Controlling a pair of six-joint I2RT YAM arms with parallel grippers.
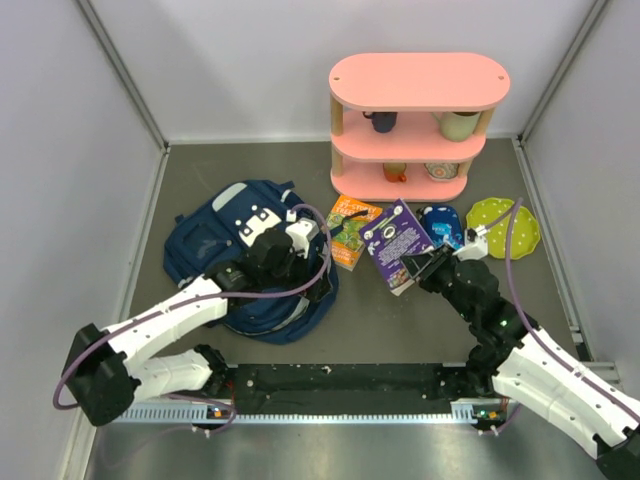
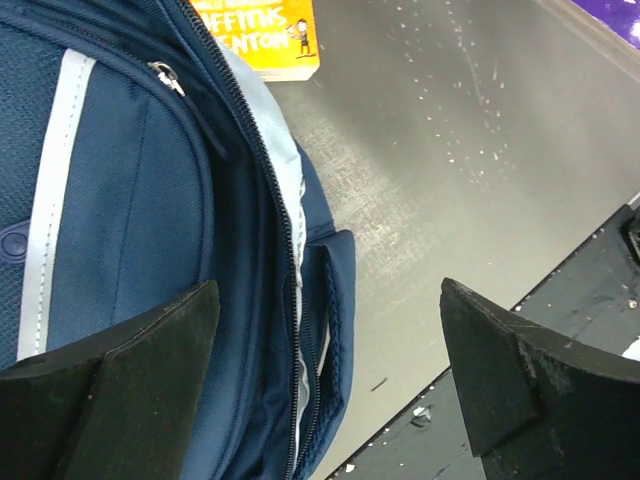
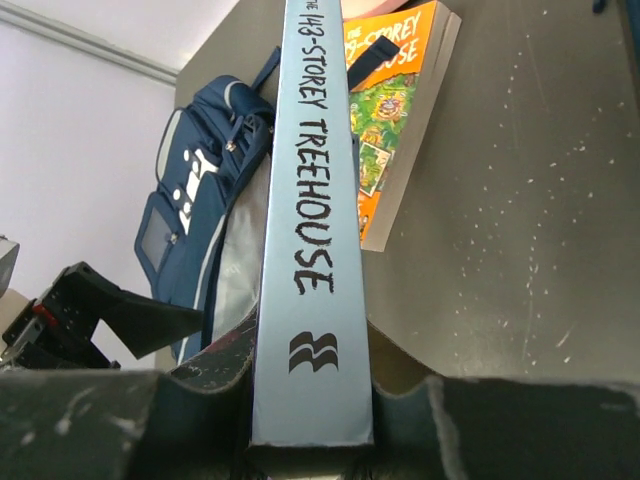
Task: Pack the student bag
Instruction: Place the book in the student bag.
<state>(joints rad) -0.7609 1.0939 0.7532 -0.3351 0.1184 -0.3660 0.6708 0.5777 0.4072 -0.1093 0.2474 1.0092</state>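
The student bag (image 1: pixel 215 240) lies flat at the left middle of the table, navy with white patches. In the left wrist view its unzipped edge (image 2: pixel 285 250) shows light lining. My left gripper (image 1: pixel 298 240) hovers over the bag's right edge, open (image 2: pixel 330 300), with nothing between its fingers. My right gripper (image 1: pixel 415 268) is shut on a purple book (image 1: pixel 397 240), tilted up off the table. In the right wrist view the book's pale spine (image 3: pixel 312 250) stands between the fingers (image 3: pixel 310 350) and points up the picture, with the bag (image 3: pixel 200 190) off to the left. An orange book (image 1: pixel 352 228) lies flat between the bag and the purple book.
A pink three-tier shelf (image 1: pixel 418 80) with mugs and bowls stands at the back. A green dotted plate (image 1: pixel 505 225) and a small blue case (image 1: pixel 442 222) lie right of the books. A black rail (image 1: pixel 340 380) runs along the near edge. Walls close in both sides.
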